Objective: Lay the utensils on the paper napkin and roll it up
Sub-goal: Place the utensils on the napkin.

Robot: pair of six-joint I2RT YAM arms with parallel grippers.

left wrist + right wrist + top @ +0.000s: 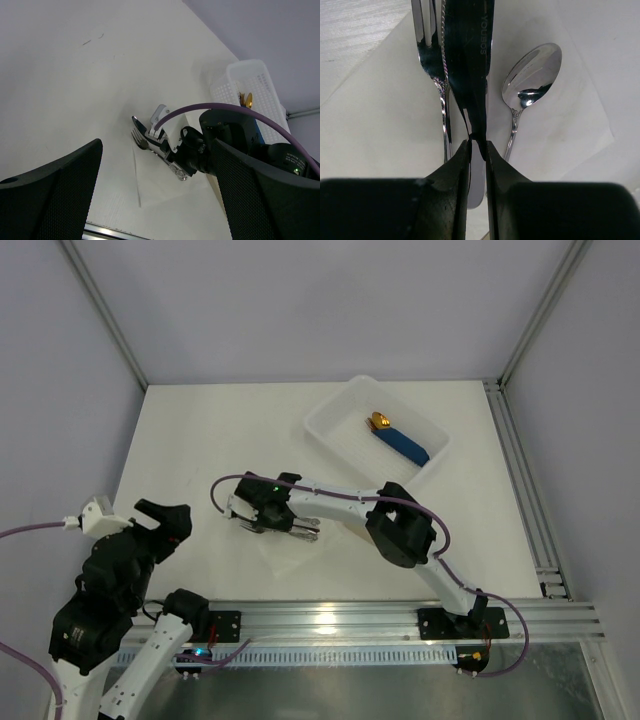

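From my seat, the right arm (400,525) reaches leftward across the white surface (200,440). Its right jaws are pinched nearly shut on the silver metal knife (467,60) with the dark, lettered blade. That knife belongs to the small bunch of slim shiny silver utensils (285,528), which sit over the thin white square paper napkin (165,187). The napkin lies flat near the front rail, roughly mid-surface.

Through the right wrist camera I see a silver fork (427,45) just beside the knife on one side, its tines up near the napkin's edge. A silver spoon (532,75) lies bowl-up on the paper on the other side, a little apart. Both handles run back behind the fingers, so I cannot tell whether either is also gripped.

The left arm (110,580) hangs over the surface's left side, well apart from the napkin. Its left jaws are spread wide and hold nothing.

Farther back and to the right stands a white plastic rectangular tray (330,415). A blue-handled, gold-tipped piece (400,443) lies inside it.
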